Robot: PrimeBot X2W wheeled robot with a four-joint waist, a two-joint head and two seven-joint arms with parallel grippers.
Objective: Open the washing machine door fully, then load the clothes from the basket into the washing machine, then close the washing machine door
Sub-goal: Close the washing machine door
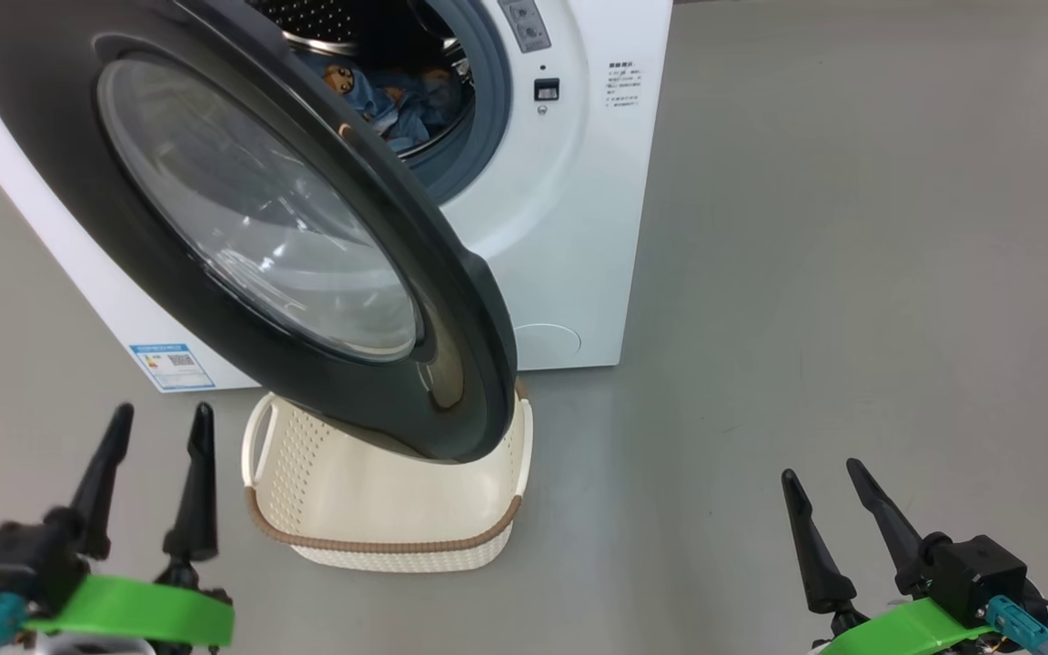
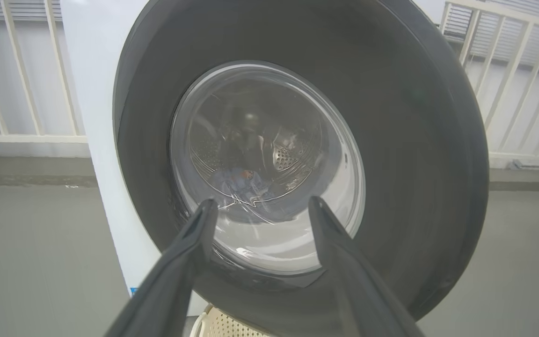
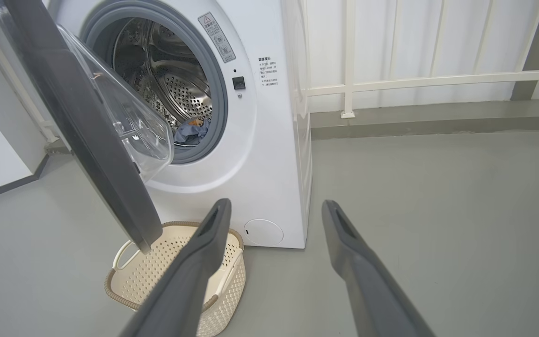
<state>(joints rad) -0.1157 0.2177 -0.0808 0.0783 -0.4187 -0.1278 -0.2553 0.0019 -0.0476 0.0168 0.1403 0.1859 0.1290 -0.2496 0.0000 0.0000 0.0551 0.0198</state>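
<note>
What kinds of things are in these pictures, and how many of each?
washing machine: 1
laundry basket: 1
grippers: 2 (left gripper, right gripper)
heap of clothes in the drum: 1
Total: 5

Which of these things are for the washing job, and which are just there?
For the job: the big white boxy washing machine; its round door with glossy black rim and clear glass middle; the light-blue printed clothes in the steel drum; the cream plastic basket with a brown rim.
Just there: the white railing; the grey floor.
</note>
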